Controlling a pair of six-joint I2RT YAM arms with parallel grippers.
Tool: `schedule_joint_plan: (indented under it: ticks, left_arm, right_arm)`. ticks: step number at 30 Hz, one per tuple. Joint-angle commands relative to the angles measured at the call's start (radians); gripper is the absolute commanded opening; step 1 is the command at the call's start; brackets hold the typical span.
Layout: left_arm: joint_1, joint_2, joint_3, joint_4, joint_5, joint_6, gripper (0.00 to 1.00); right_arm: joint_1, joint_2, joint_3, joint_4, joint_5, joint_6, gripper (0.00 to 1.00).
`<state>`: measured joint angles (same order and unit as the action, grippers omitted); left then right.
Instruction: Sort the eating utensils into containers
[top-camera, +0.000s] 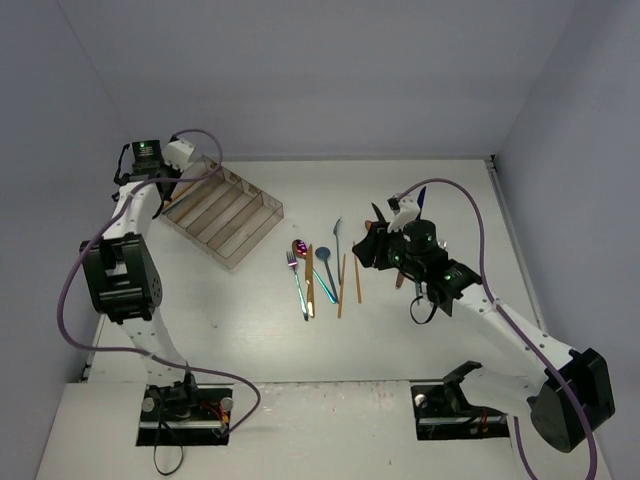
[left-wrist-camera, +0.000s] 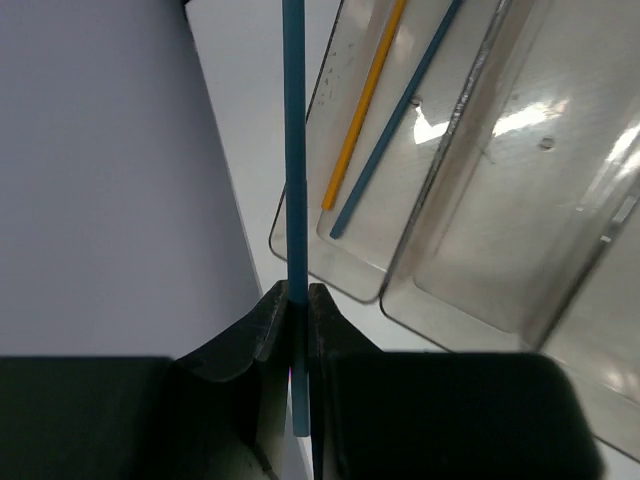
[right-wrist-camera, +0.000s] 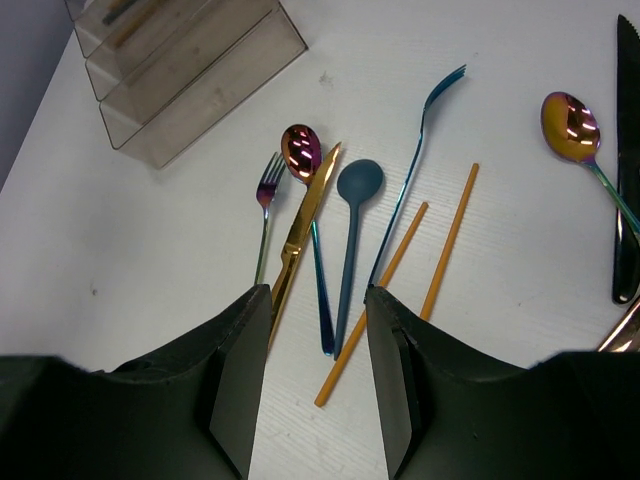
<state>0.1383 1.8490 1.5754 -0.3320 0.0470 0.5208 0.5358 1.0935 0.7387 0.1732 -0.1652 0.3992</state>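
Note:
My left gripper (left-wrist-camera: 293, 295) is shut on a blue chopstick (left-wrist-camera: 293, 150), which stands up from the jaws beside the end of the clear divided tray (left-wrist-camera: 500, 250). An orange chopstick (left-wrist-camera: 365, 105) and another blue one (left-wrist-camera: 395, 120) lie in the tray's end compartment. In the top view this gripper (top-camera: 168, 185) is at the tray's (top-camera: 258, 238) far left end. My right gripper (right-wrist-camera: 318, 300) hangs open and holds nothing, above loose utensils: an iridescent fork (right-wrist-camera: 268, 175) and spoon (right-wrist-camera: 301, 150), a gold knife (right-wrist-camera: 305, 225), a blue spoon (right-wrist-camera: 358, 182), a blue fork (right-wrist-camera: 430, 110) and two orange chopsticks (right-wrist-camera: 450, 240).
A second iridescent spoon (right-wrist-camera: 570, 120) and a black knife (right-wrist-camera: 628, 150) lie right of the group, under my right arm (top-camera: 430, 265) in the top view. Grey walls close in the table on the left, back and right.

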Motion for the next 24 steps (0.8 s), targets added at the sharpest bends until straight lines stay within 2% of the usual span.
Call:
schedule_joint_plan:
  ticks: [1,6,11,17,18,19,22,24]
  left_arm:
    - [0.012,0.075,0.111,0.048,0.039,0.185,0.02]
    - [0.029,0.182,0.192,0.074,0.079,0.204,0.03]
    - [0.033,0.242,0.227,0.065,0.085,0.205,0.18]
    - [0.033,0.228,0.205,0.099,0.085,0.14,0.36]
    - [0.032,0.223,0.204,0.1,0.083,0.129,0.36]
    - [0.033,0.211,0.203,0.1,0.083,0.1,0.41]
    - [0.03,0.14,0.192,0.115,0.093,-0.004,0.45]
    - [0.013,0.074,0.185,0.117,0.096,-0.152,0.47]
  right_arm:
    - [-0.013,0.021,0.035,0.026,-0.058,-0.022,0.4]
    - [-0.021,0.047,0.035,0.02,-0.072,-0.003,0.4]
    - [-0.03,0.074,0.048,0.017,-0.076,0.003,0.4]
    - [-0.033,0.085,0.057,0.015,-0.082,0.006,0.4]
    - [-0.033,0.084,0.056,0.015,-0.082,0.006,0.4]
    - [-0.033,0.082,0.055,0.014,-0.08,0.004,0.4]
    - [-0.033,0.068,0.049,0.009,-0.066,0.001,0.41]
    - [-0.033,0.057,0.047,0.002,-0.037,-0.002,0.41]
